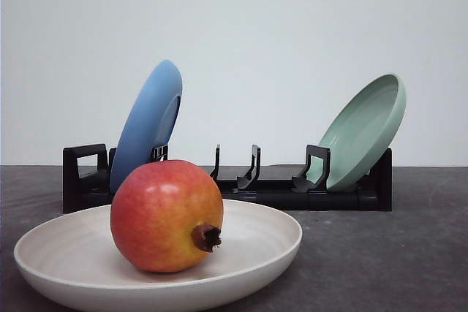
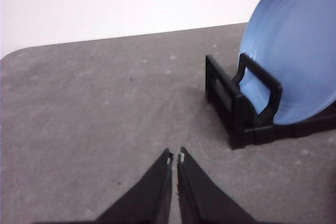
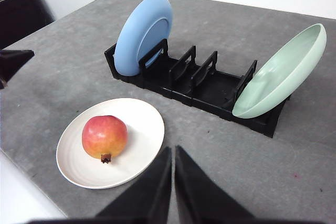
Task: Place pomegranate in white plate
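Observation:
The pomegranate (image 1: 166, 215) (image 3: 104, 136), red fading to yellow-orange with a dark crown stub, rests inside the white plate (image 1: 263, 242) (image 3: 143, 124) on the grey table, close to the front edge. My right gripper (image 3: 173, 153) is shut and empty, raised above the table just to the side of the plate's rim. The left gripper (image 2: 175, 157) is shut with nothing in it, over bare table beside the end of the rack that holds the blue plate. A dark fingertip (image 3: 14, 60) of the left gripper shows at the edge of the right wrist view.
A black dish rack (image 1: 270, 191) (image 3: 210, 90) (image 2: 236, 119) stands behind the white plate. A blue plate (image 1: 150, 122) (image 3: 142, 32) (image 2: 294, 51) leans in its left end and a pale green plate (image 1: 365, 129) (image 3: 278, 74) in its right end. The middle slots hold nothing.

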Robot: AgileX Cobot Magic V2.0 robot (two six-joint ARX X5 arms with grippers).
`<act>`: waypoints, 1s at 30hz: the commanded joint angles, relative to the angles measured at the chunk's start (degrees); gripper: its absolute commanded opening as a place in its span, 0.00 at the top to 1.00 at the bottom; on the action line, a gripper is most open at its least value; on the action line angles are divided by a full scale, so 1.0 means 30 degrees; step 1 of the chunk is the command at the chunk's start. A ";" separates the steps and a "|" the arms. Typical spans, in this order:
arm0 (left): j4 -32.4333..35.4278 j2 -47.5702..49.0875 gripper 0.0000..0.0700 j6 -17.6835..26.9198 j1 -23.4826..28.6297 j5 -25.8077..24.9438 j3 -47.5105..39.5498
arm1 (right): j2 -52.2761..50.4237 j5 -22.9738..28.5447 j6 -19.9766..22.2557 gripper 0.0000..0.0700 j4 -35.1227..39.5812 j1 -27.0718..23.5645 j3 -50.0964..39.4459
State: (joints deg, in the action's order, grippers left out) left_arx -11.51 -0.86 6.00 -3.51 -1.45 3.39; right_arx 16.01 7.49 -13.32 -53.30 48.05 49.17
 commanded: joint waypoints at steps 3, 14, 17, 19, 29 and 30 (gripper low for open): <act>0.0276 0.0231 1.00 -0.0320 0.0189 -0.0007 -0.0550 | 0.0109 0.0021 0.0094 1.00 0.0197 0.0204 0.0117; 0.0182 0.0231 1.00 -0.0239 0.0167 0.0131 -0.0907 | 0.0109 0.0021 0.0094 1.00 0.0197 0.0204 0.0117; 0.0255 0.0231 1.00 -0.0240 0.0167 0.0124 -0.0907 | 0.0109 0.0028 0.0094 1.00 0.0197 0.0204 0.0117; 0.0255 0.0231 1.00 -0.0247 0.0167 0.0124 -0.0907 | 0.0109 0.0021 0.0094 1.00 0.0197 0.0204 0.0117; 0.0260 0.0231 1.00 -0.0247 0.0167 0.0124 -0.0907 | 0.0109 0.0021 0.0094 1.00 0.0197 0.0204 0.0117; 0.0255 0.0231 1.00 -0.0247 0.0167 0.0124 -0.0907 | 0.0109 0.0021 0.0094 1.00 0.0197 0.0204 0.0117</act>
State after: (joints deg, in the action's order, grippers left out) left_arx -10.83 -0.30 5.30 -3.01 -1.32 1.41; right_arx 16.01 7.51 -13.32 -53.30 48.05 49.17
